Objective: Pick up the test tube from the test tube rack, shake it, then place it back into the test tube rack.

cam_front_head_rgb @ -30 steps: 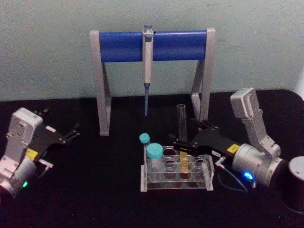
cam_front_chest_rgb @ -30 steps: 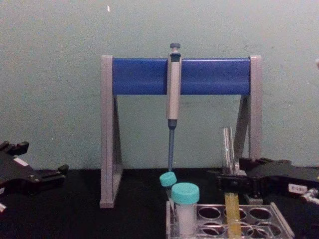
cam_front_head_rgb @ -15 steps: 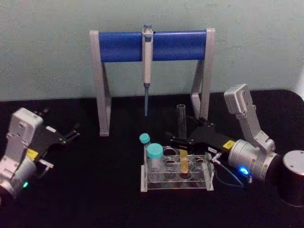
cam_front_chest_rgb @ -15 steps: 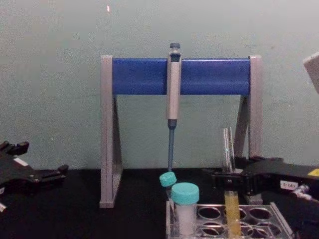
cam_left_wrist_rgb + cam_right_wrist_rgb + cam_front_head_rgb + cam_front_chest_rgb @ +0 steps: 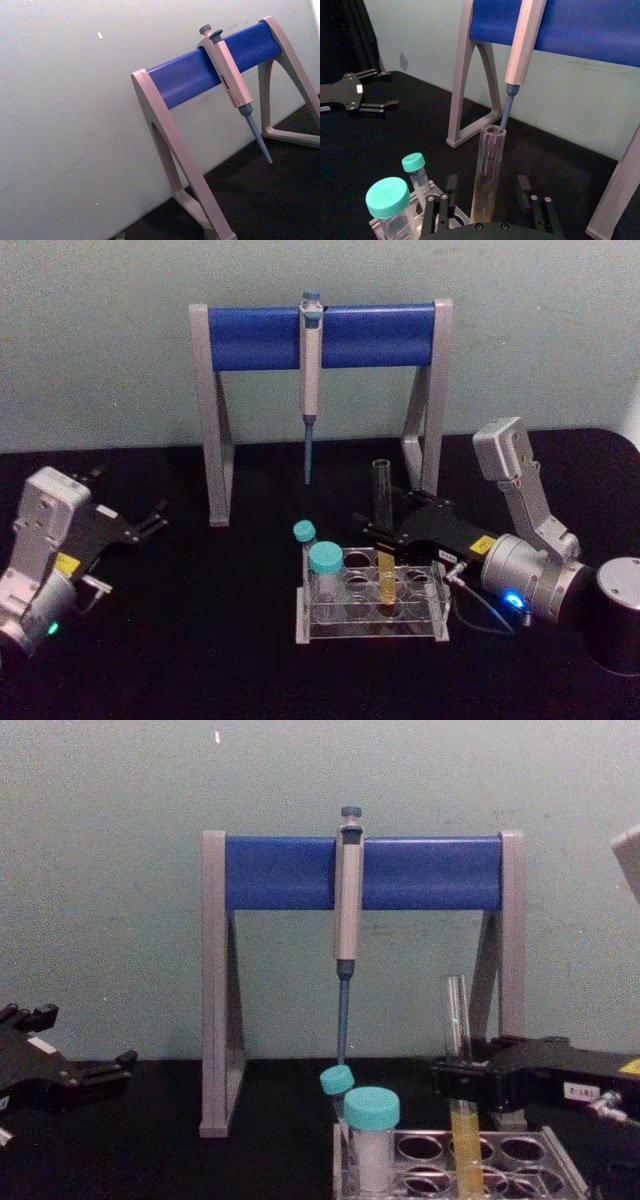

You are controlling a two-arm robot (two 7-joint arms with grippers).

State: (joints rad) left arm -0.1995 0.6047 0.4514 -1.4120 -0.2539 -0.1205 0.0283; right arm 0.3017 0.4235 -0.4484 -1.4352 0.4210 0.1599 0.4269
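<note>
Fingers (image 5: 451, 188) of right tool (image 5: 486, 181) apart around test tube (image 5: 466, 1145), teal-capped tubes (image 5: 325, 565) just beside.

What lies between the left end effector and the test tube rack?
Nothing: in the head view only bare black table separates the left end effector from the test tube rack; the grey stand's leg stands farther back.

open tabletop (image 5: 210, 630) left of test tube rack (image 5: 436, 620), teal-capped tubes (image 5: 326, 562) crowding its left end, pipette (image 5: 310, 380) behind
</note>
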